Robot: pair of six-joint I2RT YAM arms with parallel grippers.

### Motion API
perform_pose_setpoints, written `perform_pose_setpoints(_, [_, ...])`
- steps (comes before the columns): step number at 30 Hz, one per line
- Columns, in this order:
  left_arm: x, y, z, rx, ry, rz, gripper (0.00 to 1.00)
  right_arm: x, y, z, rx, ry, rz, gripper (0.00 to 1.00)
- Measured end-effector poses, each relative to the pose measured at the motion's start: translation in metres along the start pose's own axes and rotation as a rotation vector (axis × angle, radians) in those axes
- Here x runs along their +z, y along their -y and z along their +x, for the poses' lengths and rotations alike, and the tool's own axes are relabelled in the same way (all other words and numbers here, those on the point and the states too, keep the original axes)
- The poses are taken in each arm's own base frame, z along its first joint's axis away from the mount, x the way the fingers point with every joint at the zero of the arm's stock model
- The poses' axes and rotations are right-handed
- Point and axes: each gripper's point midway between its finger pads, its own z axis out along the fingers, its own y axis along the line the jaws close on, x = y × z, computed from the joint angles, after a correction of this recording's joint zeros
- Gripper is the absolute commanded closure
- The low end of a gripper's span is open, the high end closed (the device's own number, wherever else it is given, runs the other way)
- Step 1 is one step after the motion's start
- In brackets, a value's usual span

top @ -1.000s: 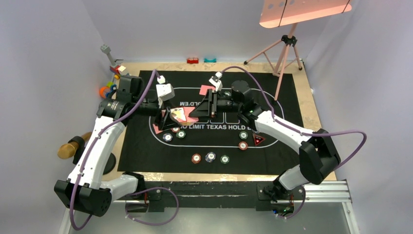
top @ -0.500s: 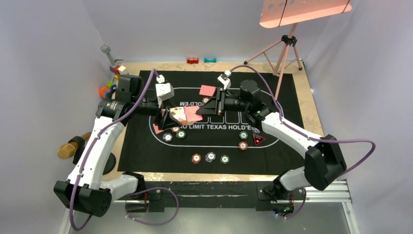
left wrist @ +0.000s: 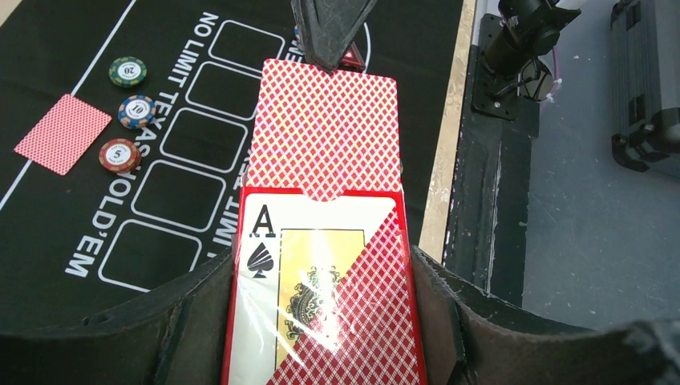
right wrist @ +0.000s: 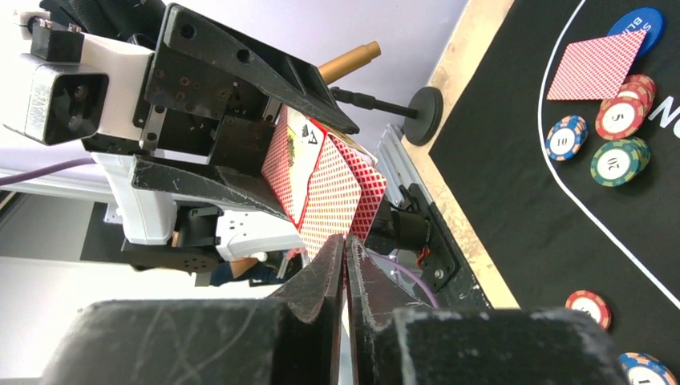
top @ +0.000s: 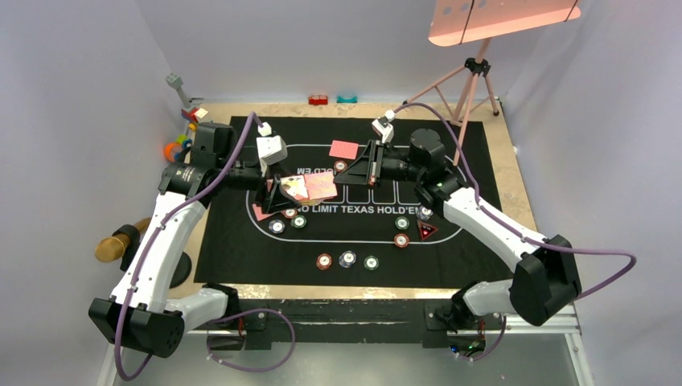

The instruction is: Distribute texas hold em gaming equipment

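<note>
Grip change on the right gripper (right wrist: 345,249): a second ago its jaws stood partly apart at the deck's mouth. Now we see them pressed together on the free edge of the top card (left wrist: 325,128), a red-backed one sticking roughly half out of the deck box (left wrist: 321,321). The right wrist also sits further toward 3 o'clock than it did, and more red back seems exposed, so we read this as the draw having begun. The left gripper (left wrist: 322,273) is unchanged, its fingers (left wrist: 188,313) part-way closed against both long sides of the box. It holds the box up off the mat (top: 241,257) at about 9 o'clock of the printed oval, mouth pointing to 3 o'clock. On the mat, one dealt card (top: 343,149) lies face down at 12 o'clock and a second card (top: 261,211) at 8 o'clock beside a cluster of chips (top: 288,219). Three more chips sit in a row at 6 o'clock, and the triangle marker (top: 425,231) lies by three chips at 4 o'clock. Judgement: dealing step, third card; the 6 and 4 o'clock seats show chips but no card. The next move calls for a straight pull along the box axis until the card clears. Risk: with so thin an edge pinch, the card may slip or drag a neighbour out.
</note>
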Motion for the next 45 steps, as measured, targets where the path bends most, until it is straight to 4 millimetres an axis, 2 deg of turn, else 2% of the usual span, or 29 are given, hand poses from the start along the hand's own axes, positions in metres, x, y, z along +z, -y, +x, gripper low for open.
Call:
perform_pose_setpoints(2, [0.0, -0.001, -0.001, 0.005, 0.003, -0.002, 1.0, 0.0, 0.002, 0.001, 0.005, -0.002, 0.005, 0.73])
perform_pose_setpoints(5, [0.0, -0.001, -0.001, 0.006, 0.003, -0.002, 1.0, 0.0, 0.004, 0.001, 0.009, -0.005, 0.012, 0.45])
perform_pose_setpoints(7, [0.0, -0.001, -0.001, 0.006, 0.004, -0.002, 1.0, 0.0, 0.006, 0.002, 0.014, -0.006, 0.017, 0.31])
perform_pose_setpoints(12, [0.0, -0.001, -0.003, 0.004, 0.009, -0.004, 1.0, 0.002, 0.009, 0.004, 0.021, -0.013, 0.02, 0.22])
perform_pose_setpoints(16, [0.001, -0.002, -0.006, -0.004, 0.02, -0.007, 1.0, 0.008, 0.009, 0.011, 0.028, -0.037, 0.018, 0.22])
perform_pose_setpoints(22, [0.001, -0.003, -0.011, -0.02, 0.037, -0.01, 1.0, 0.03, 0.006, 0.026, 0.044, -0.1, 0.003, 0.32])
perform_pose_setpoints(27, [0.001, -0.004, -0.011, -0.022, 0.037, -0.013, 1.0, 0.033, 0.0, 0.028, 0.053, -0.105, -0.007, 0.34])
perform_pose_setpoints(39, [0.003, -0.005, -0.009, -0.043, 0.043, -0.014, 1.0, 0.022, -0.008, 0.029, 0.032, -0.099, 0.001, 0.36])
perform_pose_setpoints(41, [0.003, -0.004, -0.01, -0.036, 0.047, -0.016, 1.0, 0.017, -0.011, 0.028, 0.022, -0.092, 0.004, 0.39])
perform_pose_setpoints(45, [0.002, -0.002, -0.008, -0.035, 0.047, -0.016, 1.0, 0.006, -0.014, 0.023, 0.001, -0.07, 0.01, 0.51])
